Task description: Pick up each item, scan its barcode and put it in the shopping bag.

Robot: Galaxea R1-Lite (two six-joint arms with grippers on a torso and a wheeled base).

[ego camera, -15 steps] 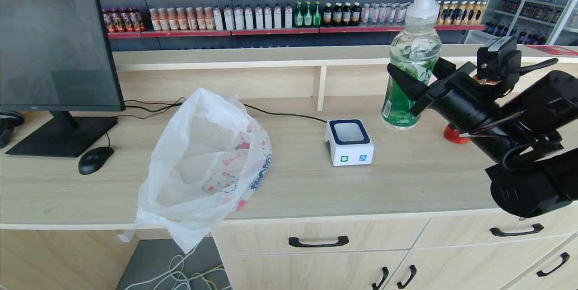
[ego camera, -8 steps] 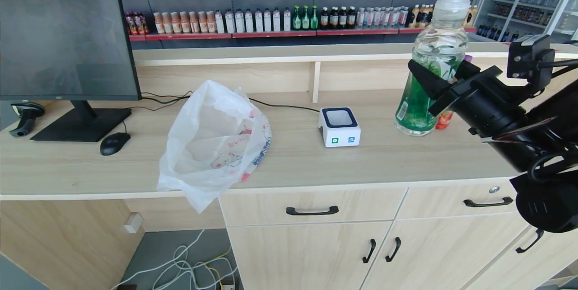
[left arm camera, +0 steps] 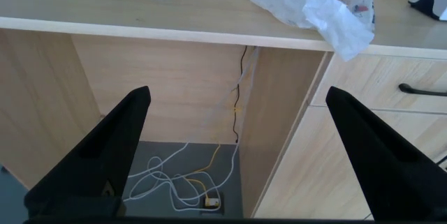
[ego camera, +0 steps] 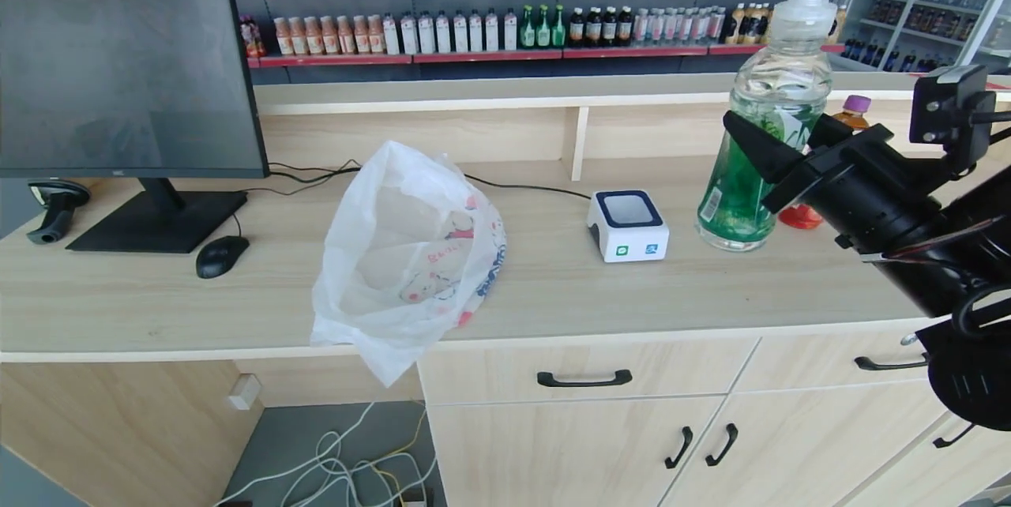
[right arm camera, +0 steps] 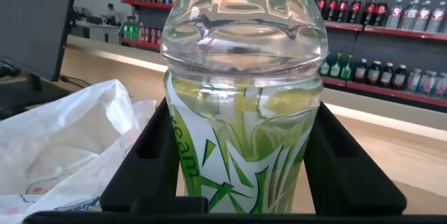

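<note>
A clear bottle with a green label [ego camera: 778, 80] stands upright to the right of the white barcode scanner [ego camera: 628, 225], low over the counter. My right gripper [ego camera: 770, 136] is shut on the bottle, one finger on each side of the bottle [right arm camera: 244, 112]. I cannot tell whether its base touches the wood. The white plastic shopping bag [ego camera: 411, 238] lies open left of the scanner, drooping over the counter's front edge. My left gripper [left arm camera: 237, 95] hangs open above counter height, facing the gap under the counter, with the bag [left arm camera: 321, 1] ahead of it.
A monitor [ego camera: 130, 73], a mouse [ego camera: 221, 256] and a handheld scanner [ego camera: 55, 207] occupy the counter's left end. An orange and red bottle with a purple cap [ego camera: 855, 110] sits behind my right arm. Drawers and cabinet doors [ego camera: 584, 377] front the counter.
The head view has shifted and pulled back, so the whole scene sits differently. My right gripper keeps its hold on the bottle beside the scanner.
</note>
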